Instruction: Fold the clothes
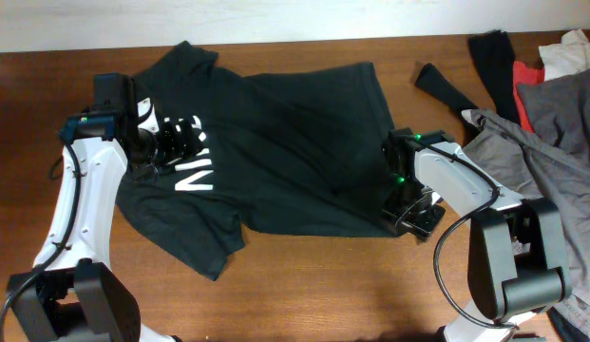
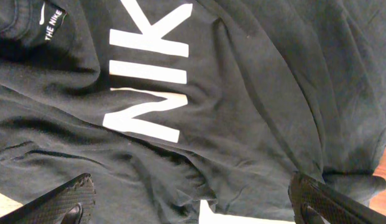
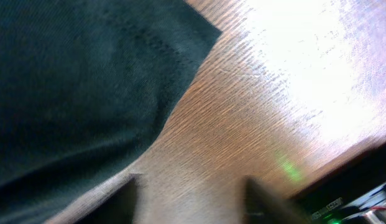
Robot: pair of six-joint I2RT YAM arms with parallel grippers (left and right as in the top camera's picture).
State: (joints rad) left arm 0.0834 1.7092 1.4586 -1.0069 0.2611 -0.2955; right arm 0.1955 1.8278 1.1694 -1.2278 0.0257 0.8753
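A black T-shirt point(image 1: 275, 142) with white lettering lies spread and wrinkled on the wooden table point(image 1: 314, 285). My left gripper point(image 1: 147, 152) hovers over the shirt's chest near the lettering; in the left wrist view its fingers point(image 2: 193, 202) are wide apart above the cloth point(image 2: 242, 93), holding nothing. My right gripper point(image 1: 413, 211) is at the shirt's lower right hem corner. In the right wrist view, which is blurred, its fingers point(image 3: 193, 199) are apart over bare wood, beside the shirt's edge point(image 3: 87, 93).
A heap of other clothes, grey point(image 1: 551, 133), red point(image 1: 527, 81), black point(image 1: 489, 57) and white point(image 1: 575, 47), lies at the right end of the table. A black strip of cloth point(image 1: 442, 85) lies between the heap and the shirt.
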